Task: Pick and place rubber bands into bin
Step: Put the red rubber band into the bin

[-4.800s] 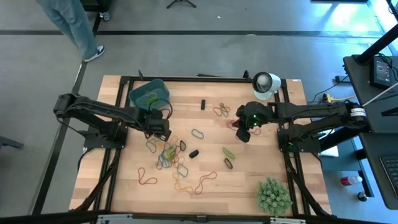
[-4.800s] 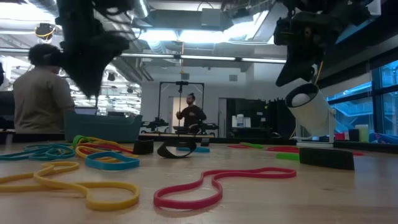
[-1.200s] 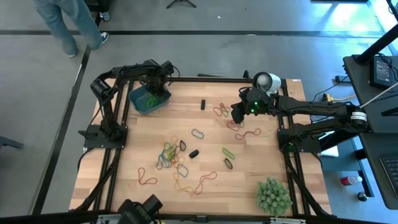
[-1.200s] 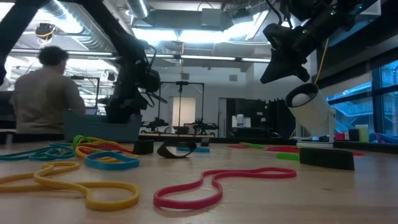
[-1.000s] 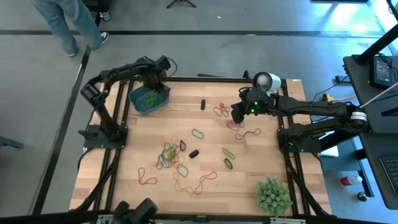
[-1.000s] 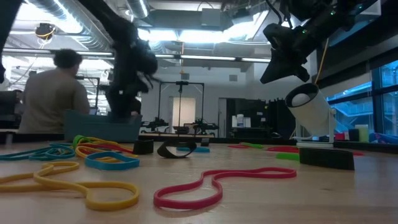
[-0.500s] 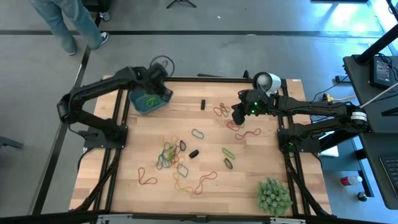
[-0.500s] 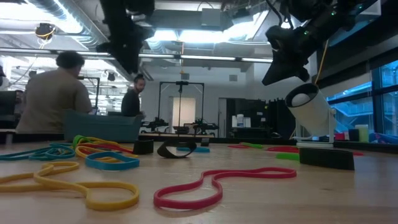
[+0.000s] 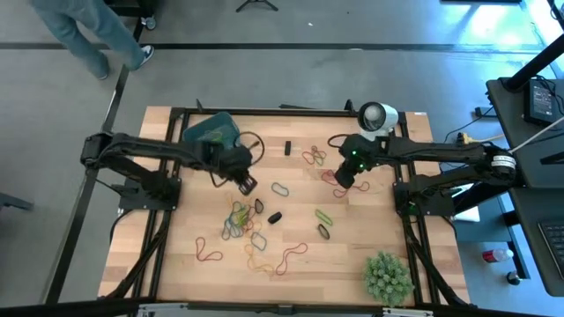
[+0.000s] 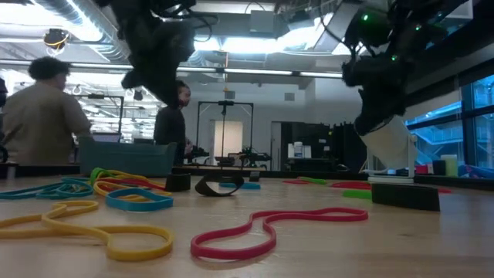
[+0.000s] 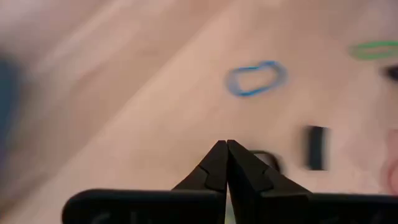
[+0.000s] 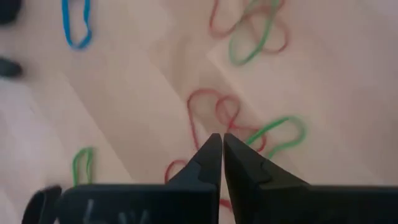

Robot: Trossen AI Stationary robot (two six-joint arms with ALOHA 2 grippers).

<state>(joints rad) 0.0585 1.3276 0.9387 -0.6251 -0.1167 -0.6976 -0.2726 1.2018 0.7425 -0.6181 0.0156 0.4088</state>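
Observation:
Rubber bands lie flat and loose on the wooden table: a coloured cluster [image 9: 241, 220] near the middle, a blue one [image 11: 255, 79], and red and green ones [image 12: 214, 111] at the right. The teal bin [image 9: 210, 130] stands at the far left with a green band inside. My left gripper [image 9: 248, 184] hangs shut above the bare wood between the bin and the cluster, holding nothing. My right gripper [image 9: 342, 181] is shut too, slanting down over the red bands, its tips [image 10: 369, 116] well above the table.
A white round object [image 9: 377, 118] stands at the far right and a spiky green ball [image 9: 386, 276] at the near right. Small black pieces [image 9: 286, 147] [image 9: 275, 217] lie among the bands. People stand in the room beyond the table [image 10: 46, 116].
My left gripper has swung away from above the bin, toward the table's middle and near side, and now hangs over the wood beside the cluster. My right gripper has tipped further downward and sunk a little toward the red bands. The bands have not moved.

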